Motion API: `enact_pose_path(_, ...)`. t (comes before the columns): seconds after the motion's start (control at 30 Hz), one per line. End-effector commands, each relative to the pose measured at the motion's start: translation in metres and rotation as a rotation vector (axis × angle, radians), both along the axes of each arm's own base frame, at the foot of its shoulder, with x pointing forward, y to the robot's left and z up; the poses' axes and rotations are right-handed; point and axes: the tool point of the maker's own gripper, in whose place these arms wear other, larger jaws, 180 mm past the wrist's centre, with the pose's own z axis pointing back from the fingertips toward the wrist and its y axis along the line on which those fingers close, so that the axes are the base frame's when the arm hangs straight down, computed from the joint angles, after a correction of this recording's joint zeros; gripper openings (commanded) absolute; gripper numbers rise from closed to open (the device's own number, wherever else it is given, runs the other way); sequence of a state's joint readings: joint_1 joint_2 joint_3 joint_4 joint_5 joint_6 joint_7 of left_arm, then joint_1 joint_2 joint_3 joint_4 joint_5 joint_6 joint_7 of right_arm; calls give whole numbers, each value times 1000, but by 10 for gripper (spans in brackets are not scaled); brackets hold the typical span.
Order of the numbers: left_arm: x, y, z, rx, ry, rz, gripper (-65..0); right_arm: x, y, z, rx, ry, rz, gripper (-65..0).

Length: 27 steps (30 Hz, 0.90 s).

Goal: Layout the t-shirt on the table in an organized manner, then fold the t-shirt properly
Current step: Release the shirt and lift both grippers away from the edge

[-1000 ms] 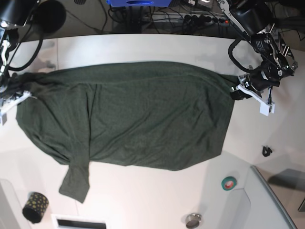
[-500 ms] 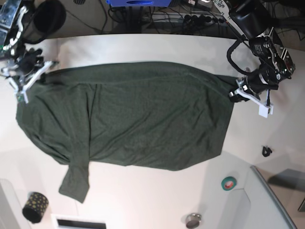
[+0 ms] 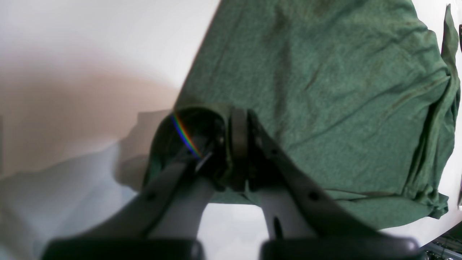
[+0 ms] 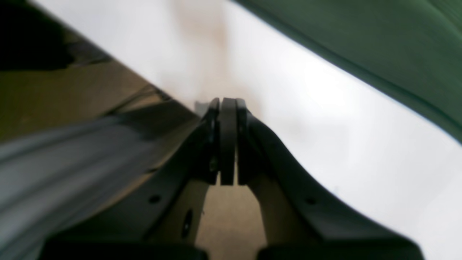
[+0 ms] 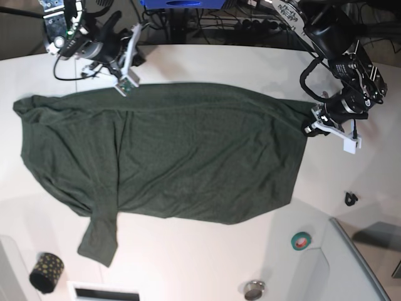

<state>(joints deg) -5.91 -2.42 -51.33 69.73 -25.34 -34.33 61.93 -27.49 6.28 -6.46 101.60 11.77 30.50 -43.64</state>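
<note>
The right gripper (image 5: 125, 84) had let go of the t-shirt (image 5: 175, 157) and risen clear toward the far table (image 5: 351, 175) edge; its fingers (image 4: 228, 141) were pressed together on nothing. The released corner had dropped flat near the table's edge. The left gripper (image 5: 313, 122) remained at the opposite end, its fingers (image 3: 238, 133) pinching a fold of fabric. The t-shirt lay spread across the table, one sleeve trailing toward the near side. The layout step appeared complete; folding had begun.

The green shirt (image 4: 379, 47) is looking blurry in the right wrist view, and the top edge is cutting it off.
</note>
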Motion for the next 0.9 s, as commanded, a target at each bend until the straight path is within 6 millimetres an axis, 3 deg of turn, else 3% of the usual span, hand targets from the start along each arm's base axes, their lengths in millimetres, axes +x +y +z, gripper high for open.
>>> enact_pose_path(0.0, 12, 9, 13, 20, -51, 10, -650, 10, 0, 7, 7, -39, -4, -636)
enact_pose_path(0.5, 18, 10, 16, 23, -61, 10, -650, 18, 23, 10, -123, -197, 2, -633)
enact_pose_path(0.63, 22, 10, 19, 21, -70, 12, -494, 18, 24, 10, -121, -196, 1, -633)
enact_pose_path(0.87, 45, 8, 35, 17, -126, 14, -262, 15, 23, 8, -124, -188, 2, -633)
